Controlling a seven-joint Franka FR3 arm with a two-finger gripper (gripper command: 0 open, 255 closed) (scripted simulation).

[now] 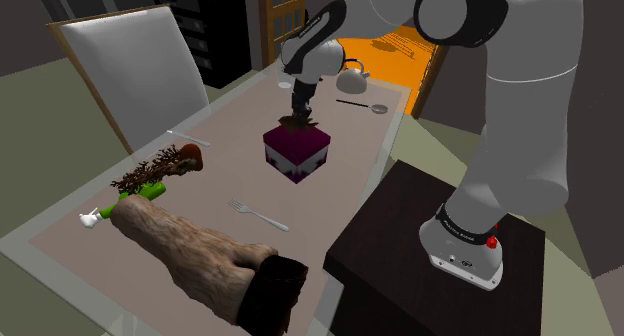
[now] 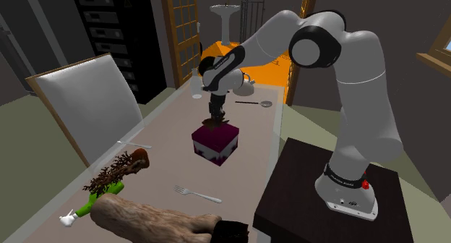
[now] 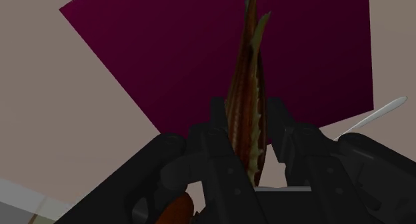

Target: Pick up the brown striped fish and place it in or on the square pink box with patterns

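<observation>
Two black fingers [image 3: 219, 123] of the gripper [image 3: 248, 123] are clamped on the brown striped fish [image 3: 245, 76], one pad on each flat side, so the claw is closed on it and carrying it. The fish is held roughly level in the jaws, lying lengthwise above the dark magenta top of the square box [image 3: 167, 49].

In the shoulder view the gripper [image 1: 300, 96] holds the fish [image 1: 297, 118] directly above the box [image 1: 285, 159]. The box has pink and white patterned sides and stands about mid-table [image 1: 220, 164], somewhat nearer the long edge on the stand's side than the edge by the chair. The fish's underside is at or just over the box top; whether it touches cannot be told. The second exterior view agrees: gripper [image 2: 217, 110], fish [image 2: 218, 123] and box [image 2: 209, 149] are stacked in one line.

The fish looks thin, narrow and probably light, with stiff, smooth flanks. A pinch across the flat sides around the middle, as here, seems the sensible hold, though such a slim body could swivel between the pads. Released upright, it will likely tip onto its side, so letting go low and over the middle of the lid should keep it from sliding off an edge toward the fork [image 1: 258, 214].
</observation>
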